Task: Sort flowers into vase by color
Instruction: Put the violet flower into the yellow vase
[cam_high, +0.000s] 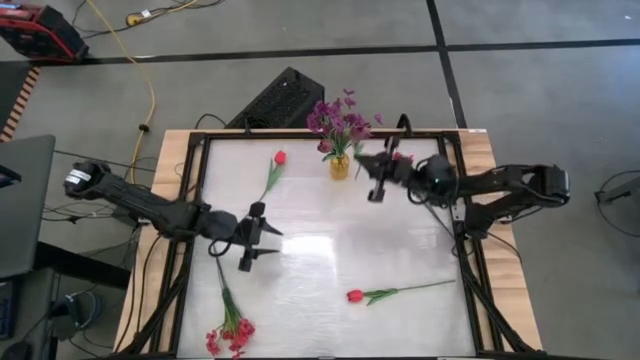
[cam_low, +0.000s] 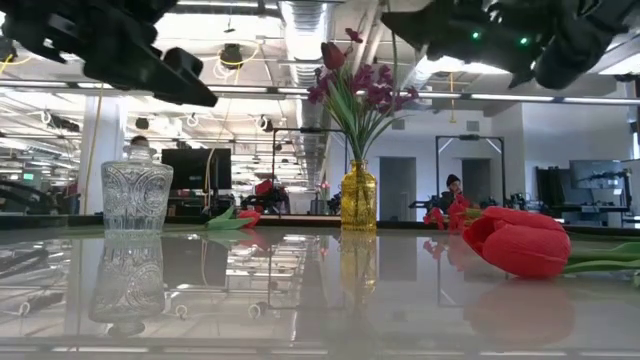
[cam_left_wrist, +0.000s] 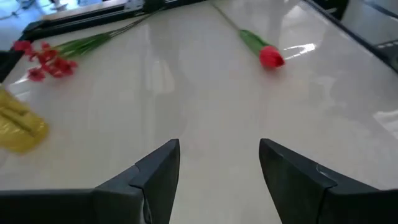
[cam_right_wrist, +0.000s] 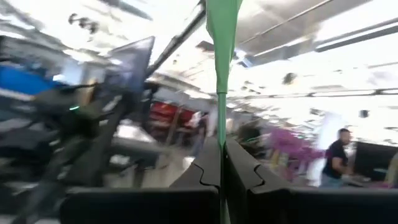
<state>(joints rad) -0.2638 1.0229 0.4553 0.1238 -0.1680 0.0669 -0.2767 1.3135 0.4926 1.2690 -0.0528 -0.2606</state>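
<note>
High view: yellow vase (cam_high: 340, 167) at the bench (cam_high: 330, 250) far edge held purple flowers (cam_high: 338, 120). Right claw (cam_high: 377, 183) just beside it, clamped on a green stem (cam_right_wrist: 221, 93). Left claw (cam_high: 256, 238) spread wide, empty. Red tulips (cam_high: 354, 295) and a pink-red cluster (cam_high: 230, 335) lay on the bench; clear glass vase (cam_low: 136, 197) empty; workshop behind

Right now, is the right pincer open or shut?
Shut. In the right wrist view the right pincer has its fingers pressed together on a thin green stem running up between them.
</note>
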